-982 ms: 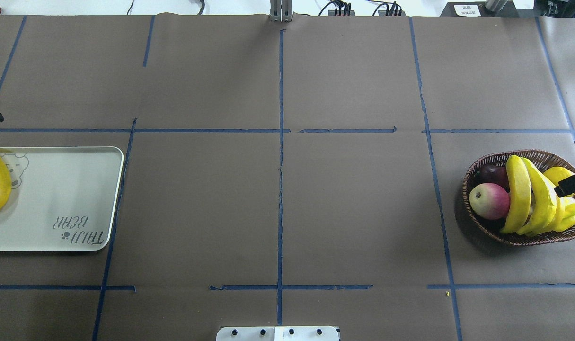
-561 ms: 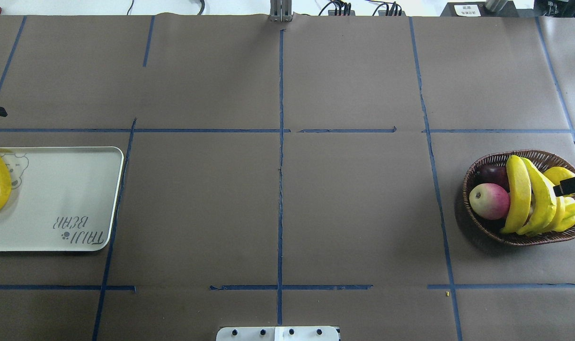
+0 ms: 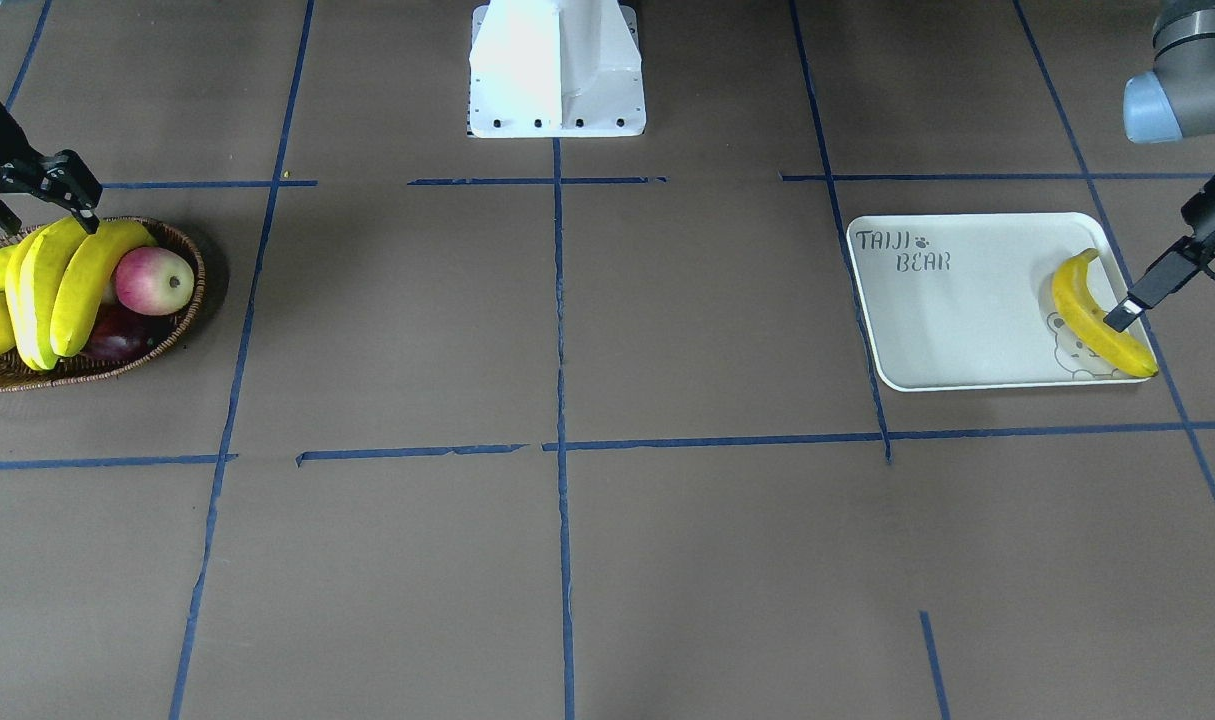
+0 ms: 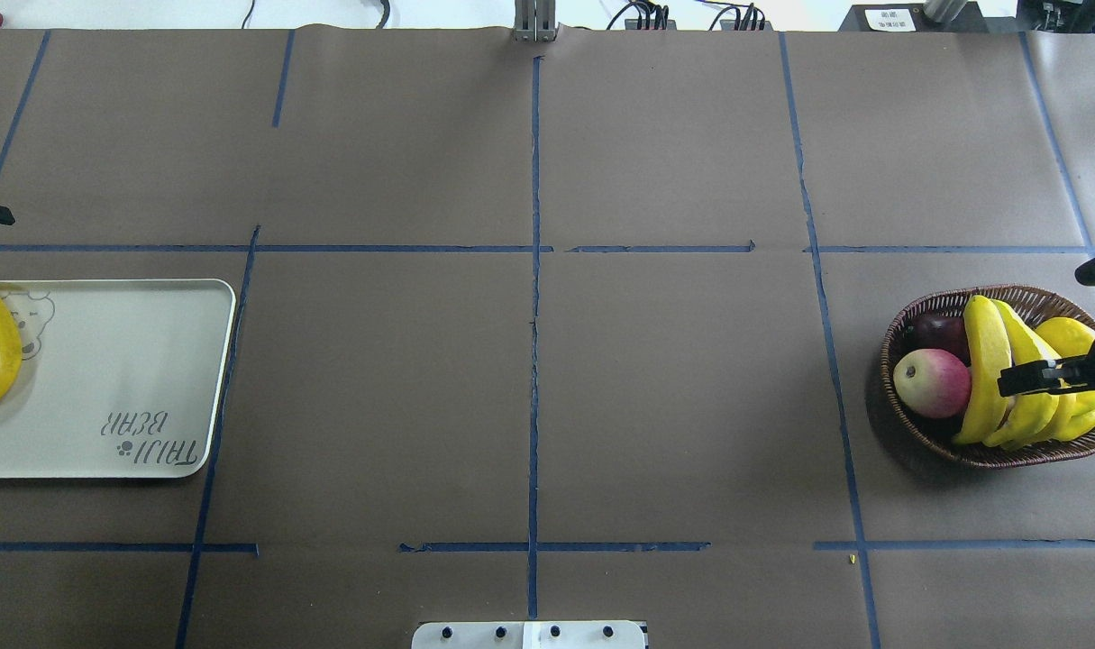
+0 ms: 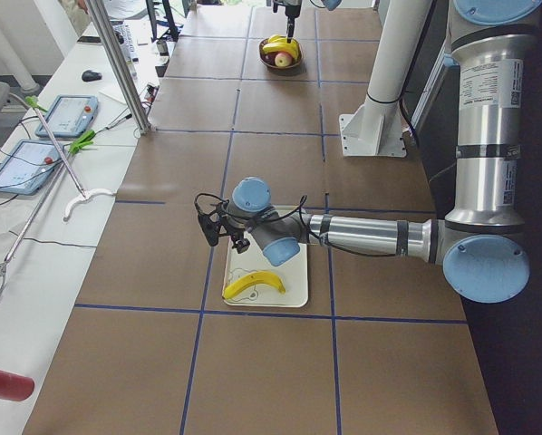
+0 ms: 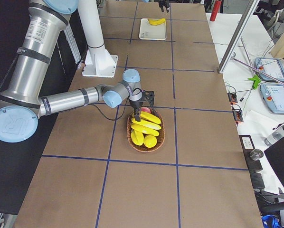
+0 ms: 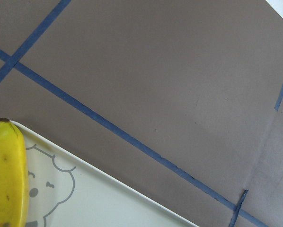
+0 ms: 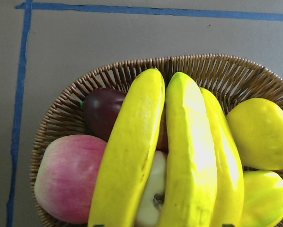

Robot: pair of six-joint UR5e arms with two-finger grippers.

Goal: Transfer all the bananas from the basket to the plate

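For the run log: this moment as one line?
plate: one banana | basket: three bananas | right pincer: open over basket | left pincer: near plate

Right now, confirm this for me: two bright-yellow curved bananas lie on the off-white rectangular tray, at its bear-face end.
Not right. Only one bright-yellow curved banana lies on the off-white rectangular tray, at its bear-face end. The exterior front-facing view shows this plainly, and the overhead exterior view agrees.

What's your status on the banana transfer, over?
Right gripper open over the basket bananas. Left gripper near plate, open. One banana on plate, three in basket. Apple crowds them on one side.
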